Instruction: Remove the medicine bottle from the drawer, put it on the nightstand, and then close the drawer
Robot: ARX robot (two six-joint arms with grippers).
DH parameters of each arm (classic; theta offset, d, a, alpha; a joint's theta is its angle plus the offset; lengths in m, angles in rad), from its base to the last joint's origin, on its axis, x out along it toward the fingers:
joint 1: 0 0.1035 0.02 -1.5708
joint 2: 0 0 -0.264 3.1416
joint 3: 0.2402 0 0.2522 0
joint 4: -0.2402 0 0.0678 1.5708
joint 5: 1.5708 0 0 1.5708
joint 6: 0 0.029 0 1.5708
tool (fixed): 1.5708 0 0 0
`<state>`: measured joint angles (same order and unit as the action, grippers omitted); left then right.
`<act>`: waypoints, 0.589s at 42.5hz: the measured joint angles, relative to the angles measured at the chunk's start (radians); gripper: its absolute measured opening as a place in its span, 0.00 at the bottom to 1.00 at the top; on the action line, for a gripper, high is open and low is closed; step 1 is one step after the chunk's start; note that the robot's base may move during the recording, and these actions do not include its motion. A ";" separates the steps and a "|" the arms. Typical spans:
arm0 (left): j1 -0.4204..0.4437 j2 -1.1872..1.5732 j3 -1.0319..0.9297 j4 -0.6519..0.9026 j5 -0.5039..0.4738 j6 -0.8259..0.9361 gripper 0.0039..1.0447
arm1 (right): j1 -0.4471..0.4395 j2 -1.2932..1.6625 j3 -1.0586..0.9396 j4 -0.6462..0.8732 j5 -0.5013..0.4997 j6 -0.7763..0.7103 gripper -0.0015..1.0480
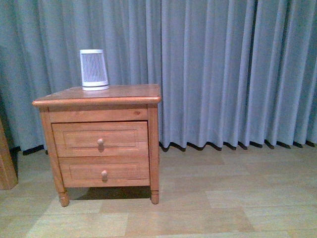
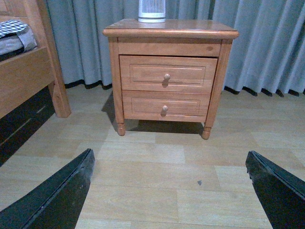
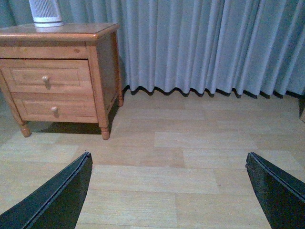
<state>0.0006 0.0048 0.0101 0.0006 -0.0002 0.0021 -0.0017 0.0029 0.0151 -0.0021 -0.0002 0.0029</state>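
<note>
The honey-brown nightstand stands against the curtain, left of centre in the front view. Its upper drawer is shut, with a small round knob. The medicine bottle is out of view. Neither arm shows in the front view. In the left wrist view my left gripper hangs open over bare floor, well short of the nightstand and its upper drawer. My right gripper is open too, above the floor, with the nightstand off to one side and the drawer shut.
A white ribbed cylinder stands on the nightstand top. The lower drawer is shut. Grey-blue curtains hang behind. A wooden bed frame shows in the left wrist view. Pale plank floor lies in front.
</note>
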 joint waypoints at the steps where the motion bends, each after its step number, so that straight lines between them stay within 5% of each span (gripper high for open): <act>1: 0.000 0.000 0.000 0.000 0.000 0.000 0.94 | 0.000 0.000 0.000 0.000 0.000 0.000 0.93; 25: 0.000 0.000 0.000 0.000 0.000 0.000 0.94 | 0.000 0.000 0.000 0.000 0.000 0.000 0.93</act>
<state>0.0006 0.0048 0.0101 0.0006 -0.0002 0.0021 -0.0017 0.0029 0.0151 -0.0021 0.0002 0.0025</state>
